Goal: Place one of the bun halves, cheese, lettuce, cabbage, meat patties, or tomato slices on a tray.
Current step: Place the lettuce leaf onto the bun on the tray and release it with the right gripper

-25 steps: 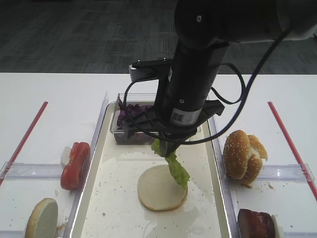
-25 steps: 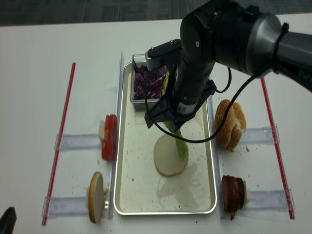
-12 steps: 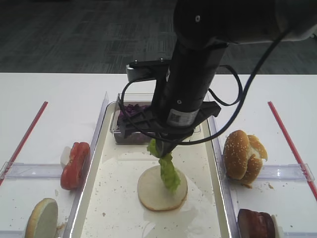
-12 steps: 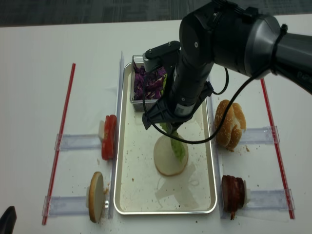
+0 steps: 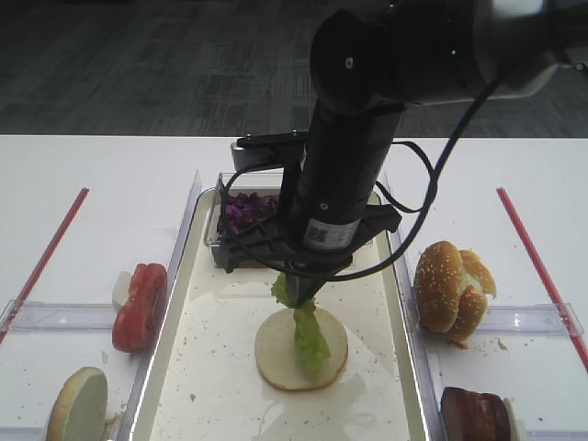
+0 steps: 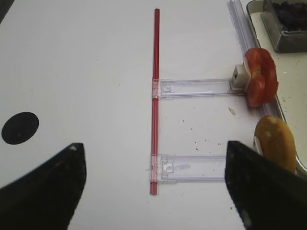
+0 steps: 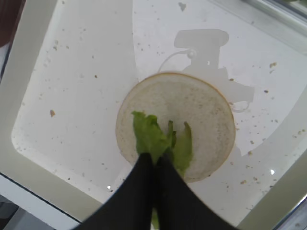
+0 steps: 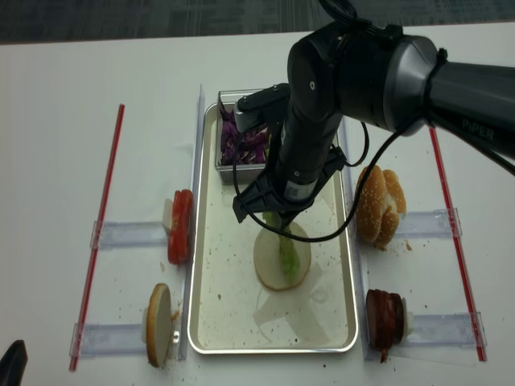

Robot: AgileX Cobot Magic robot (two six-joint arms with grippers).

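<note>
My right gripper (image 5: 299,288) (image 7: 156,159) (image 8: 278,222) is shut on a crinkly green lettuce (image 5: 309,336) (image 7: 152,136) (image 8: 287,252) leaf. The leaf hangs down onto the pale cut face of a bun half (image 5: 276,356) (image 7: 206,115) (image 8: 269,272) lying in the middle of the tray (image 5: 173,308) (image 7: 86,72) (image 8: 193,281). Whether the leaf's tip rests on the bun or hovers just above it I cannot tell. My left gripper (image 6: 151,146) is open over bare table beside a red strip. No cheese is in view.
Purple cabbage (image 5: 244,208) (image 8: 241,141) fills a tub at the tray's far end. Tomato slices (image 5: 140,303) (image 6: 259,81) (image 8: 180,227) and a bun half (image 5: 78,406) (image 6: 274,141) (image 8: 158,325) stand left of the tray. Sesame buns (image 5: 450,287) (image 8: 378,206) and meat patties (image 5: 473,415) (image 8: 385,318) stand right.
The right arm has come down and shifted slightly left. The lettuce moved from the bun's right edge to over its middle. The left gripper has stayed put.
</note>
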